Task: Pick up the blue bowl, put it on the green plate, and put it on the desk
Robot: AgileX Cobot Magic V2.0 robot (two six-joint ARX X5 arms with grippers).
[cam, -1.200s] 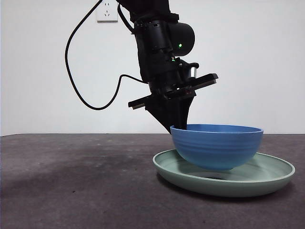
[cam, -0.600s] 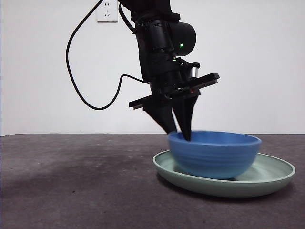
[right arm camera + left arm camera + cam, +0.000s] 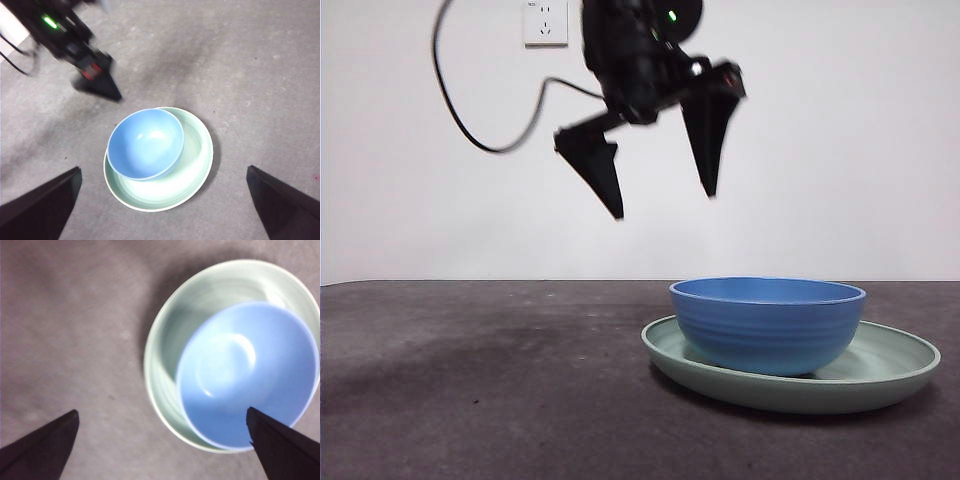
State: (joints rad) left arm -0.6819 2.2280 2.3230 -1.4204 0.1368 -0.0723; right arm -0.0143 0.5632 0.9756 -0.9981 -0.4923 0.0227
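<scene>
The blue bowl (image 3: pixel 767 325) sits upright inside the green plate (image 3: pixel 880 375), towards the plate's left side, on the desk (image 3: pixel 470 380). My left gripper (image 3: pixel 664 205) hangs open and empty well above the bowl's left rim. In the left wrist view the bowl (image 3: pixel 245 375) and plate (image 3: pixel 167 340) lie below the open left gripper (image 3: pixel 161 411). My right gripper (image 3: pixel 164 169) is open and empty high above; its view shows the bowl (image 3: pixel 145 144) in the plate (image 3: pixel 195 160) and the blurred left arm (image 3: pixel 75 50) beside them.
A white wall with a socket (image 3: pixel 545 22) stands behind the desk. The left arm's black cable (image 3: pixel 470 130) loops down at the upper left. Bare dark desk stretches left of the plate.
My left gripper let go of the bowl's rim, opened wide and rose up and leftward. The bowl, held slightly lifted and tilted a second ago, now rests level in the plate.
</scene>
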